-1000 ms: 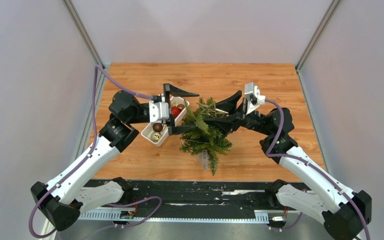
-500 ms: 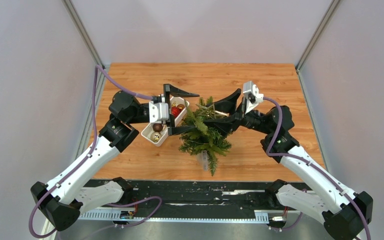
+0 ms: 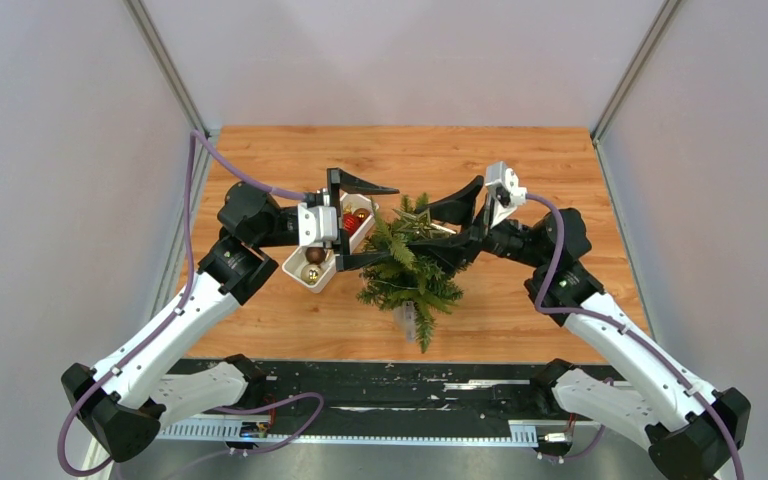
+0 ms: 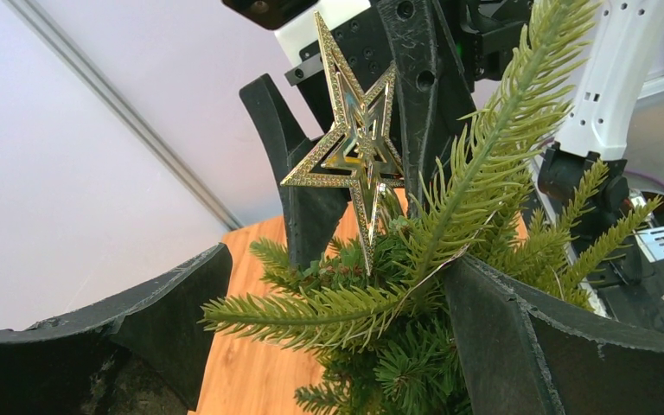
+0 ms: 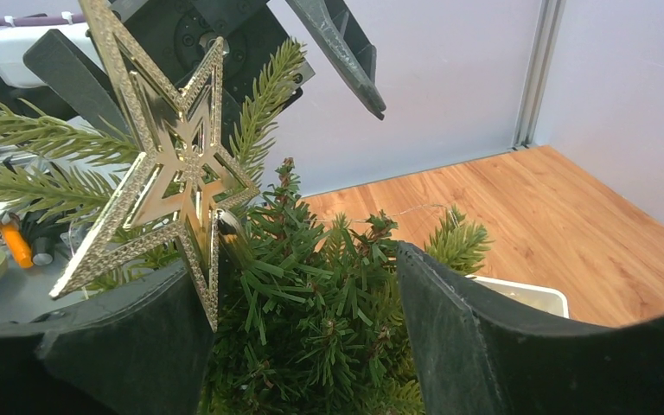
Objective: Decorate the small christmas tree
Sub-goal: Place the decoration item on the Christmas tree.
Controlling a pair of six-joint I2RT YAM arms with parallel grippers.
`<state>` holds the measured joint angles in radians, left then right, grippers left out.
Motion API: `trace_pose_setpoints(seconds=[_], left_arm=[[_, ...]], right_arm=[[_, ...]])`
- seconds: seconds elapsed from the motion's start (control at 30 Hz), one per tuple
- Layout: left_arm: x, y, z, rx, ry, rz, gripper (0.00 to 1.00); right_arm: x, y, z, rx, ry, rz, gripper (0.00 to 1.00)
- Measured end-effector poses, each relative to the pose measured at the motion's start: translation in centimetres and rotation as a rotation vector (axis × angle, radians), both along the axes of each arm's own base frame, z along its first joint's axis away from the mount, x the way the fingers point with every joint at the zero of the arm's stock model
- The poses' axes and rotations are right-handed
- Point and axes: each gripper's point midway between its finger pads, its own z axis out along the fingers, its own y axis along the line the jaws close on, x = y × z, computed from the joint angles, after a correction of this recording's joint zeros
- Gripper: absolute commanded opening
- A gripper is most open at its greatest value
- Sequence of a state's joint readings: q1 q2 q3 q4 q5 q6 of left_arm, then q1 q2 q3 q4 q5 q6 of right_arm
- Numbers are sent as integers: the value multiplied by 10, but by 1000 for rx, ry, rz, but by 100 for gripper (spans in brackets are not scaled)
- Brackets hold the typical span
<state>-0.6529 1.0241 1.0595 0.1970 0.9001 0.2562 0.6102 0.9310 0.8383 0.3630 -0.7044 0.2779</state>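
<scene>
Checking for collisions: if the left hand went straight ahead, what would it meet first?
Likely the small christmas tree branches, already inside the left hand; the right hand sits just beyond, depth unclear.

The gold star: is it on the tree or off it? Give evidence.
On: the gold star sits among the top branches of the small christmas tree.

Both reach in from the near edge: left arm (image 3: pixel 175 325) and right arm (image 3: pixel 620 335), elbows bowed outward, wrists level and aimed at each other mid-table. Left gripper (image 3: pixel 385 222) points right, jaws flung wide. Right gripper (image 3: pixel 422 230) points left, jaws apart too, a narrower spread. Fingertips nearly interlock.
</scene>
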Motion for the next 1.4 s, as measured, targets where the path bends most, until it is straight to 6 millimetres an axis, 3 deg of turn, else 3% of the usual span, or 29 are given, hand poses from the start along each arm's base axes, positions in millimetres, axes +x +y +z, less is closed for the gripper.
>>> trace_pose_setpoints(seconds=[0.53, 1.4], left_arm=[[-1, 0, -1, 4, -14, -4, 98], [2, 0, 0, 4, -32, 10, 98]], right_arm=[[-1, -6, 1, -26, -20, -30, 81], [-6, -12, 11, -28, -51, -47, 82]])
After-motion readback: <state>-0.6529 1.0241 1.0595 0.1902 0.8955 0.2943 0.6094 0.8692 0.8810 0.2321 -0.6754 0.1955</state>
